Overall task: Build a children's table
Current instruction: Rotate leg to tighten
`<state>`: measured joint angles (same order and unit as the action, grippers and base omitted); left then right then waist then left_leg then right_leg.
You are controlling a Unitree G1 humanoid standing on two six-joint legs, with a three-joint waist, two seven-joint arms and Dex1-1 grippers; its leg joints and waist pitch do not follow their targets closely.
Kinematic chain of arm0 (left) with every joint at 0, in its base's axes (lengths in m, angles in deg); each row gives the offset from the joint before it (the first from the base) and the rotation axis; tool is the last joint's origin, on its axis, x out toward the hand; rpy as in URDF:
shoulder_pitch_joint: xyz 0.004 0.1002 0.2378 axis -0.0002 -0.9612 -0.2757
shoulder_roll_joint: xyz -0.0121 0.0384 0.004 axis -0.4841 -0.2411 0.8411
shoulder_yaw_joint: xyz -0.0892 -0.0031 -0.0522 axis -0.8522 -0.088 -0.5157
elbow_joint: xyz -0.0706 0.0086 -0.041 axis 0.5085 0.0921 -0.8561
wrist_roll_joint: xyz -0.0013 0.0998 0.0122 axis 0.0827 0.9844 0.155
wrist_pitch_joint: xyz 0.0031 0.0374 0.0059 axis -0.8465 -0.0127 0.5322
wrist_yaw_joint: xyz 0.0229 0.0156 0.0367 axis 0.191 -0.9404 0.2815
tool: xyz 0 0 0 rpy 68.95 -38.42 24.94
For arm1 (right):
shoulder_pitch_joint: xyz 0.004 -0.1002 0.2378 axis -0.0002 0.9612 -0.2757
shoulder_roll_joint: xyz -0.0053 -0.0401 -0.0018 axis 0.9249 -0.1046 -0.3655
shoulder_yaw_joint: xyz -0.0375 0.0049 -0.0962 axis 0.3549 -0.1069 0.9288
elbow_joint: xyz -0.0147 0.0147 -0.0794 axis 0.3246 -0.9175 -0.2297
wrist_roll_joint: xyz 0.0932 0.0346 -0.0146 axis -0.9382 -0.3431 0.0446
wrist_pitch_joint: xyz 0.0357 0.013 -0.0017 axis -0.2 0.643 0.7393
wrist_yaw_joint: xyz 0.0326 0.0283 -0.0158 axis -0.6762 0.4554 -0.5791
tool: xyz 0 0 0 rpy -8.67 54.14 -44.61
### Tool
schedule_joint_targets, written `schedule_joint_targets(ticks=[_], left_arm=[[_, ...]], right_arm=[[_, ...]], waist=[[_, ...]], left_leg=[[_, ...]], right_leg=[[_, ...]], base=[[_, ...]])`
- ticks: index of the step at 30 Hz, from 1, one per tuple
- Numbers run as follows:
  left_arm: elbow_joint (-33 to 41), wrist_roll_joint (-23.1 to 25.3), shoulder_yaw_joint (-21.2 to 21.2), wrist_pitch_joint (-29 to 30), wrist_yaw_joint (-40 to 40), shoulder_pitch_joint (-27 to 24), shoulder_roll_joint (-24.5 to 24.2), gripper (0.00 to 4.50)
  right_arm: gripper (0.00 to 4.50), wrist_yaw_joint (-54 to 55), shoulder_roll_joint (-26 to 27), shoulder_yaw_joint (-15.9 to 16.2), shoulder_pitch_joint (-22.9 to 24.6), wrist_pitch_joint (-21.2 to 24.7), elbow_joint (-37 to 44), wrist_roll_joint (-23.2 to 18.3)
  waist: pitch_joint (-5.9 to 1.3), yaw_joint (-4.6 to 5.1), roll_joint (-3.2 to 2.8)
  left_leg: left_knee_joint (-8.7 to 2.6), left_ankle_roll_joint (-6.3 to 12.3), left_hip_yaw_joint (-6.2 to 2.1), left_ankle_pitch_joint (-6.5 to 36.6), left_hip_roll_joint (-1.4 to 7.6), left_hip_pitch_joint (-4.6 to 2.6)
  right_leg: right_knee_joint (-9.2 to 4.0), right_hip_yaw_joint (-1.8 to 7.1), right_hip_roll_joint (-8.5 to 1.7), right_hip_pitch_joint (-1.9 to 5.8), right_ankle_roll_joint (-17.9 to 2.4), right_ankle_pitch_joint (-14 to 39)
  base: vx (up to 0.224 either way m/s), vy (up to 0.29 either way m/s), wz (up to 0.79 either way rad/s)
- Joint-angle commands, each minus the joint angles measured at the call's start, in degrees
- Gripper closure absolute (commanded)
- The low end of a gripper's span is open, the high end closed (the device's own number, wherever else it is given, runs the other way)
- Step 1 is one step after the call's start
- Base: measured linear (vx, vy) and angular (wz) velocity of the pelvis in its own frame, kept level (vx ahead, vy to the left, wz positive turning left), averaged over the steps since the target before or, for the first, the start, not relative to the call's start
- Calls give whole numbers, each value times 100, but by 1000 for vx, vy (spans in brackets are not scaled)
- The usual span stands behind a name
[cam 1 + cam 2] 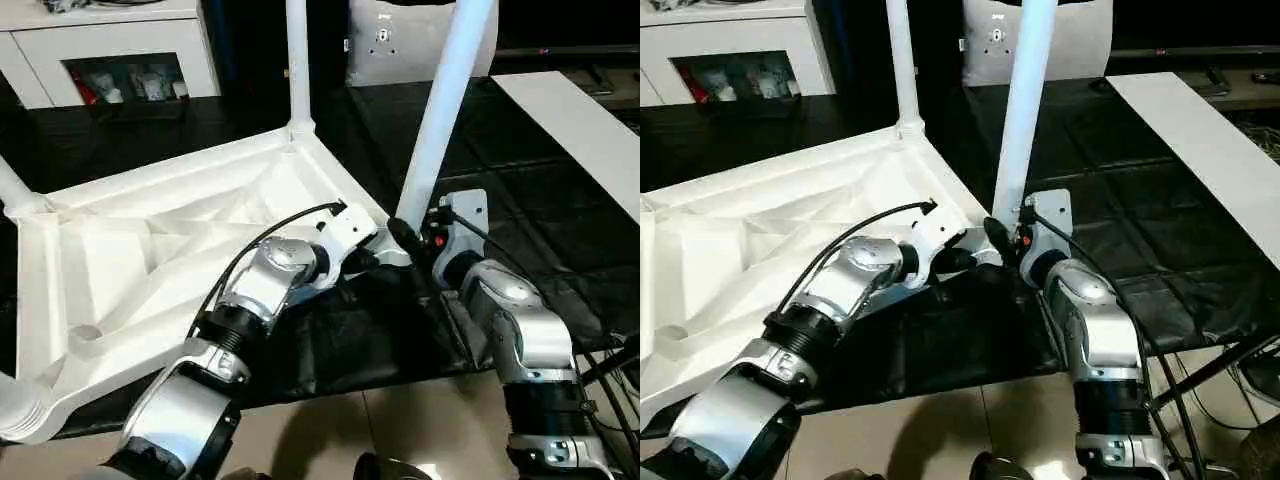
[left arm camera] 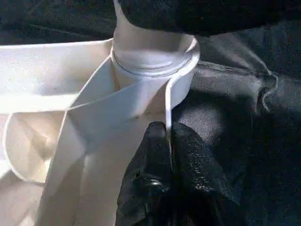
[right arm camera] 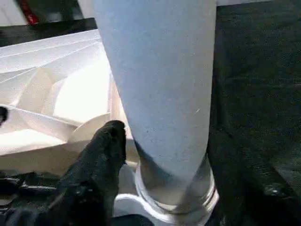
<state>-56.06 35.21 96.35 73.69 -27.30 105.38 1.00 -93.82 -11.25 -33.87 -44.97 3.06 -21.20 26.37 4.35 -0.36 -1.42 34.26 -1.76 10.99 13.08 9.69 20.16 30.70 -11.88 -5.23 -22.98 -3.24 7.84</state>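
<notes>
The children's table top [image 1: 150, 260] lies upside down on a black cloth, ribbed underside up. One white leg [image 1: 297, 60] stands upright in the far corner socket. Another leg [image 1: 445, 110] leans in the near right corner socket [image 2: 155, 61]. Two more leg ends show at the left [image 1: 12, 188] and the near left [image 1: 20, 410]. My left gripper [image 1: 378, 256] is shut on the thin rim of the table top just below that near right socket, its black fingers [image 2: 146, 174] pinching the rim wall. My right gripper [image 1: 408, 236] sits at the base of the leaning leg [image 3: 160, 94], right against it.
A white cabinet with glass doors [image 1: 120, 50] stands at the back left. A flat white board [image 1: 585, 130] lies at the right. A grey panel [image 1: 400, 45] stands behind the legs. The black cloth [image 1: 350, 340] ends at a tiled floor [image 1: 400, 420] near me.
</notes>
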Motion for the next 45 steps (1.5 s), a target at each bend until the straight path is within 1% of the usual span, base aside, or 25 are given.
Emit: schedule_joint_targets(ticks=[1,4,5,6,8,9,10,11,13,14,16,17,20,21,22,23,25,27,28,31,32,33,37,39,45], left_arm=[[243,-114,143,-364,-295,-30,146,450],[282,-164,167,-579,-675,-95,-136,450],[289,-171,172,-615,-730,-104,-171,450],[329,-210,188,-746,-969,-146,-312,450],[404,-302,225,-1006,-1435,-220,-550,450],[404,-302,225,-1006,-1435,-220,-550,450],[421,-342,288,-1190,-1755,-257,-710,450],[424,-353,315,-1246,-1885,-270,-776,450],[444,-403,363,-1417,-2190,-308,-894,450],[444,-403,363,-1417,-2190,-308,-894,450],[494,-462,445,-1623,-2639,-356,-1079,450],[503,-483,534,-1821,-3022,-368,-1249,450],[510,-496,602,-1975,-3300,-373,-1352,450],[513,-498,606,-1981,-3315,-374,-1357,450],[568,-531,680,-2078,-3594,-399,-1452,450],[601,-530,719,-2108,-3692,-408,-1496,450],[657,-529,790,-2179,-3848,-422,-1558,450],[657,-529,790,-2179,-3848,-422,-1558,450],[785,-573,869,-2244,-4068,-464,-1604,450],[847,-575,912,-2277,-4154,-483,-1614,450],[847,-575,912,-2277,-4154,-483,-1614,450],[850,-577,916,-2284,-4163,-483,-1614,450],[876,-588,948,-2320,-4226,-470,-1601,450],[867,-585,955,-2351,-4238,-442,-1606,450],[872,-589,945,-2342,-4228,-437,-1660,450]], right_arm=[[138,-360,68,379,47,173,42,-214],[105,-759,-316,328,77,25,20,-278],[105,-836,-372,329,81,6,19,-290],[91,-1186,-609,331,96,-45,20,-362],[71,-1897,-1060,344,111,-153,-14,-496],[71,-1897,-1060,344,111,-153,-14,-496],[51,-2414,-1373,372,123,-339,-82,-531],[51,-2630,-1502,386,131,-427,-110,-543],[31,-3136,-1772,441,168,-584,-125,-613],[27,-3136,-1772,441,168,-584,-125,-613],[9,-3740,-2176,614,197,-829,-227,-613],[9,-4355,-2531,803,212,-993,-299,-634],[9,-4735,-2659,866,202,-1041,-320,-723],[9,-4755,-2662,867,201,-1041,-320,-731],[9,-5111,-2722,898,189,-1034,-315,-882],[34,-5279,-2746,923,188,-1051,-304,-941],[34,-5571,-2771,983,173,-1203,-369,-1014],[66,-5571,-2771,983,173,-1203,-369,-1014],[75,-5783,-2782,1081,131,-1333,-505,-1068],[99,-5866,-2747,1115,103,-1444,-589,-1076],[99,-5866,-2747,1115,103,-1444,-589,-1076],[120,-5888,-2743,1124,100,-1447,-596,-1074],[155,-6044,-2651,1225,64,-1499,-644,-1054],[171,-6137,-2584,1307,12,-1553,-738,-1047],[216,-6333,-2580,1422,-32,-1506,-818,-1118]], waist=[[-365,-41,72],[-370,-50,82],[-374,-47,73],[-375,-64,70],[-365,-96,79],[-360,-113,77],[-356,-147,68],[-356,-163,75],[-366,-227,64],[-370,-236,66],[-389,-304,59],[-383,-338,81],[-381,-393,80],[-382,-399,104],[-379,-427,91],[-378,-438,91],[-385,-486,84],[-393,-501,88],[-402,-522,91],[-404,-544,99],[-402,-545,97],[-402,-549,97],[-398,-562,111],[-407,-562,106],[-425,-584,101]], left_leg=[[-374,669,-269,527,429,6],[-367,746,-272,453,425,38],[-363,770,-264,438,428,35],[-358,778,-258,399,440,17],[-358,834,-249,429,430,20],[-359,834,-243,481,436,16],[-360,800,-238,521,428,2],[-360,785,-229,528,430,-6],[-368,747,-247,453,482,-18],[-364,757,-245,443,482,-14],[-354,768,-245,364,495,-13],[-352,798,-226,372,494,-14],[-352,794,-220,374,493,1],[-353,794,-217,393,490,-2],[-357,782,-215,449,494,-10],[-359,780,-215,463,500,-18],[-365,729,-226,410,535,-31],[-367,724,-229,388,548,-31],[-363,706,-232,337,550,-30],[-360,694,-215,291,532,-17],[-361,697,-220,271,539,-14],[-356,699,-216,278,535,-14],[-366,655,-218,347,521,-22],[-359,657,-214,337,510,-13],[-351,696,-224,207,536,-18]], right_leg=[[-419,490,-579,389,-229,1929],[-374,502,-587,414,-279,1753],[-370,506,-587,405,-309,1712],[-366,517,-591,388,-354,1647],[-363,509,-579,404,-350,1684],[-368,516,-582,392,-319,1778],[-389,510,-587,383,-278,1912],[-399,515,-582,387,-258,1958],[-358,530,-585,366,-293,1848],[-347,524,-580,369,-318,1796],[-302,531,-597,378,-396,1603],[-303,538,-595,382,-404,1601],[-301,535,-603,385,-405,1660],[-308,531,-592,387,-385,1700],[-319,527,-598,384,-363,1836],[-326,528,-596,378,-355,1869],[-307,535,-601,363,-386,1829],[-294,543,-608,366,-416,1767],[-265,544,-615,365,-474,1665],[-265,556,-619,375,-504,1634],[-261,554,-617,375,-505,1627],[-266,555,-613,372,-495,1636],[-296,540,-606,377,-389,1867],[-292,535,-606,380,-395,1848],[-252,544,-606,376,-433,1653]], base=[[0,0,0],[0,0,0],[0,0,0],[0,0,0],[0,0,0],[0,0,0],[0,0,0],[0,0,0],[0,0,0],[0,0,0],[0,0,0],[0,0,0],[0,0,0],[0,0,0],[0,0,0],[0,0,0],[0,0,0],[0,0,0],[0,0,0],[0,0,0],[0,0,0],[0,0,0],[0,0,0],[0,0,0],[0,0,0]])
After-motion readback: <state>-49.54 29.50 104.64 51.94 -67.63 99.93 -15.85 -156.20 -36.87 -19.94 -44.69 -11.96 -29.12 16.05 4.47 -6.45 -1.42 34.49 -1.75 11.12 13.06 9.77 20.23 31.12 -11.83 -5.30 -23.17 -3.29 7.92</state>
